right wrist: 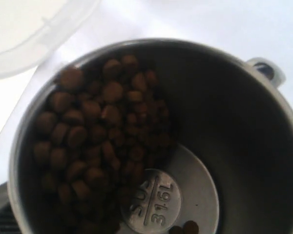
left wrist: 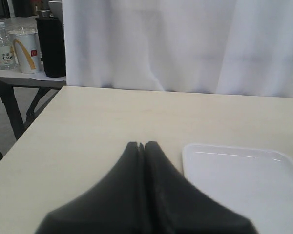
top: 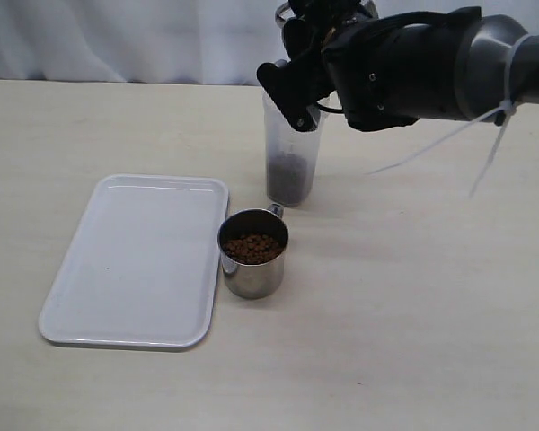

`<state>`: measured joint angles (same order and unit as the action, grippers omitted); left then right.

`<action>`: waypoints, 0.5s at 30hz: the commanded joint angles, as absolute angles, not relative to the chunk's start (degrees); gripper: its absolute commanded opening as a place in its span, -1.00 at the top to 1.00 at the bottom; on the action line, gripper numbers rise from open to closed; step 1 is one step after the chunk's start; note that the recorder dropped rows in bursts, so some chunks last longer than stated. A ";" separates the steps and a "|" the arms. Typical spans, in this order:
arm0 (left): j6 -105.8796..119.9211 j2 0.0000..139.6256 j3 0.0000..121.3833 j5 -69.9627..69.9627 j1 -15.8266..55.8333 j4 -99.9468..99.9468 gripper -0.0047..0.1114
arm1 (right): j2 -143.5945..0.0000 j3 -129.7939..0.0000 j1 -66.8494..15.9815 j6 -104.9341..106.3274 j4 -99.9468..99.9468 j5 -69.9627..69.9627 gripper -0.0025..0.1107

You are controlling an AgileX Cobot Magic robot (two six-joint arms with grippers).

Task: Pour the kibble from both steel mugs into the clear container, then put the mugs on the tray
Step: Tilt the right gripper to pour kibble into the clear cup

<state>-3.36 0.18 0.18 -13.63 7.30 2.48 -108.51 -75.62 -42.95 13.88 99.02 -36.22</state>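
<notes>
High over the clear container (top: pixel 292 148), my right gripper (top: pixel 310 63) holds one steel mug (right wrist: pixel 244 126) tipped toward it. Kibble (right wrist: pixel 93 131) is heaped against the mug's lower side, leaving part of the stamped bottom bare, and the container's rim (right wrist: pixel 34 34) shows just beyond the mug's lip. A dark layer of kibble (top: pixel 288 178) lies in the container's bottom. The other steel mug (top: pixel 252 269) stands upright next to the white tray (top: pixel 135 260), with kibble (top: pixel 251 247) in it. My left gripper (left wrist: pixel 141 145) is shut and empty, held back short of the tray (left wrist: pixel 244 180).
A white curtain hangs behind the table. Beyond the table's far left edge, a side table (left wrist: pixel 19 78) carries a bottle (left wrist: pixel 1 46), a paper cup (left wrist: pixel 25 51) and a black flask (left wrist: pixel 51 46). White cable ties (top: pixel 499 117) stick out from the right arm.
</notes>
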 commanded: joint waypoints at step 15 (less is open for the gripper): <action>-3.51 0.00 0.00 -13.38 7.31 2.56 0.92 | -108.12 -75.86 -44.08 17.28 99.95 -38.96 0.88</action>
<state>-3.36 0.18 0.18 -13.63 7.30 2.48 -108.51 -75.62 -44.02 16.73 99.02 -38.02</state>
